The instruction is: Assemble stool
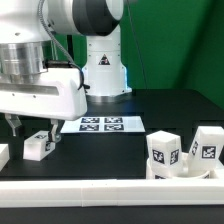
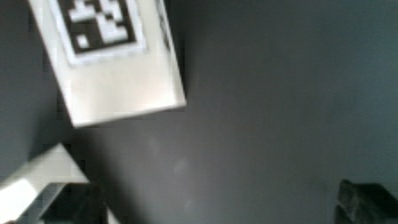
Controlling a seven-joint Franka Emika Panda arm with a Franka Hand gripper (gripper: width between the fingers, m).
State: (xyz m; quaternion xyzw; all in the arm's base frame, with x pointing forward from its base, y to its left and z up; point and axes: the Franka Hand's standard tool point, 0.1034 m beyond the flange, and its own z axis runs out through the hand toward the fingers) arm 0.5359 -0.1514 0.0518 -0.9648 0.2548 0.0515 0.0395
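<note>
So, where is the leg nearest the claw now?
In the exterior view the leg lies on the table at that view's left, just by the open claw; the marker board lies further right.

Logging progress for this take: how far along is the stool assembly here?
Looks done: one upright leg and a second upright leg stand at the seat, fastening unclear. In hand: nothing; the open gripper hovers over the loose leg on the table. Left: grasping that leg, fitting it, and likely the white piece at the exterior view's left edge too.
</note>
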